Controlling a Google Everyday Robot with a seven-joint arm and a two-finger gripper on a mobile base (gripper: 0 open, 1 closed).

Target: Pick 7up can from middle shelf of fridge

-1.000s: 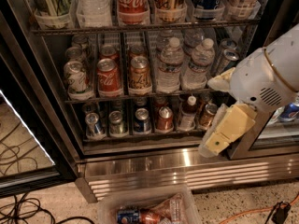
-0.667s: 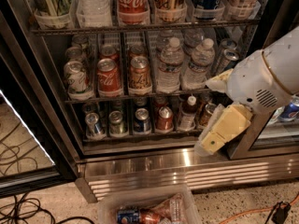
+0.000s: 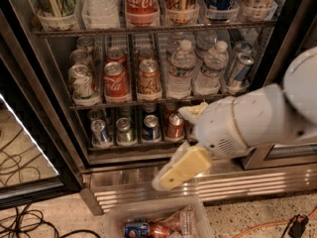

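The 7up can, whitish-silver with green markings, stands at the front of the leftmost lane on the middle shelf of the fridge. It is upright, with more cans behind it. My gripper is in front of the lower shelf and the steel base, below and to the right of the 7up can and well apart from it. Its cream-coloured fingers stand apart and hold nothing. The white arm comes in from the right.
A red Coca-Cola can, an orange-brown can and water bottles stand right of the 7up can. Tall cans in plastic cups fill the rack above. A clear bin and cables lie on the floor.
My arm and gripper have moved left across the fridge front, from the right post to below the middle lanes. The cans and bottles have not moved.
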